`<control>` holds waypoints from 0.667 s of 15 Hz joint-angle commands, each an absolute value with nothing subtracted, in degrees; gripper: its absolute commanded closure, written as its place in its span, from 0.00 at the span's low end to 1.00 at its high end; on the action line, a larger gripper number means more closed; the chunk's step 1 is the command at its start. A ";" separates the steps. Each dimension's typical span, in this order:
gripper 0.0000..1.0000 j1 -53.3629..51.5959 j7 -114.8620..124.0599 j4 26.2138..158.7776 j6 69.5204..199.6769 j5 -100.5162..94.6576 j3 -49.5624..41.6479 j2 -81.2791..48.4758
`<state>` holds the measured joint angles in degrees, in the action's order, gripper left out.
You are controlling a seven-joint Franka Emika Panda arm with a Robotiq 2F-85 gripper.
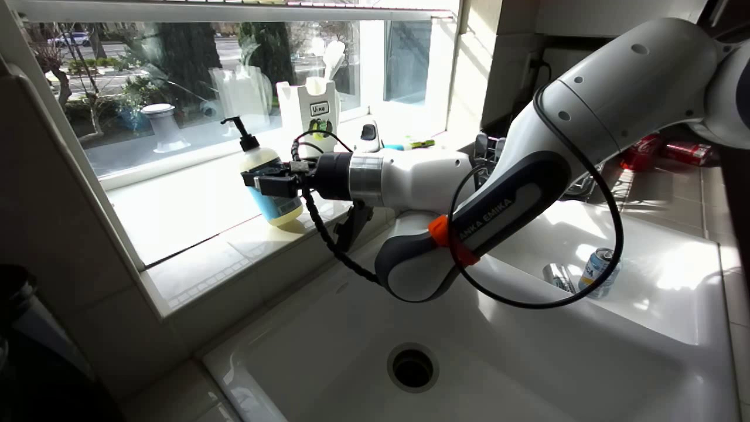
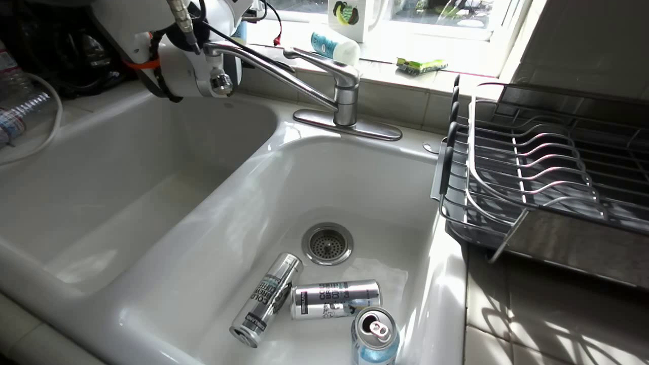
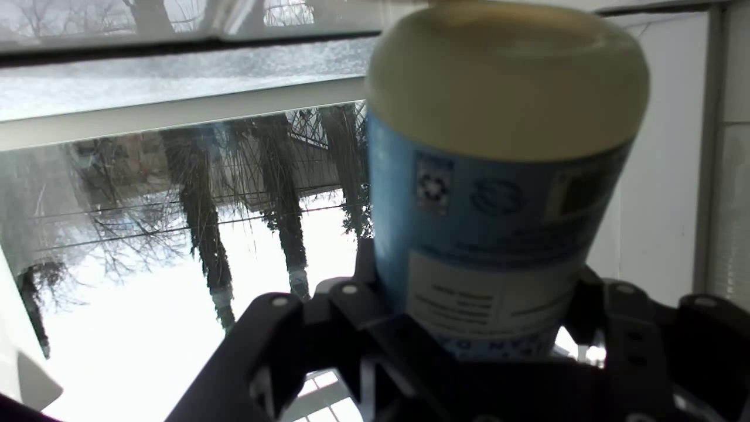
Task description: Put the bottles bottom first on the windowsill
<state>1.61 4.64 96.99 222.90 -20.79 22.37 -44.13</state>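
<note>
A white jug (image 1: 308, 117) stands near the gripper (image 1: 256, 180) (clamped round the pump bottle (image 3: 501, 196)); windowsill (image 1: 181, 211) stretches ahead, edge below.

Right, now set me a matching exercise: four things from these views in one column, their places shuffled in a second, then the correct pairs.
1. pump bottle
2. teal-labelled bottle
3. wire dish rack
4. cold brew coffee cans

A. on the counter
B. lying in the sink
C. lying on the windowsill
D. gripped by the end effector

Pairs: 1-D, 2-C, 3-A, 4-B
</note>
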 commanded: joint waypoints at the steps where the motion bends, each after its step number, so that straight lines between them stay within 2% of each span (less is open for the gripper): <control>1: 0.55 -2.21 6.54 97.21 224.75 -18.39 17.71 -44.32; 4: 0.55 -3.61 6.45 97.08 224.74 -17.40 15.91 -44.28; 5: 0.26 -3.90 6.45 97.11 224.56 -17.22 15.50 -44.18; 6: 0.06 -4.14 6.46 97.06 224.62 -17.03 15.18 -44.15; 7: 0.04 -4.48 6.24 97.17 224.63 -16.65 14.72 -44.09; 8: 0.08 -4.74 6.04 97.32 224.65 -16.24 14.26 -44.08; 9: 0.44 -5.04 5.77 97.35 224.48 -16.01 13.77 -44.17; 10: 0.40 -5.27 5.83 97.31 224.45 -15.93 13.54 -44.29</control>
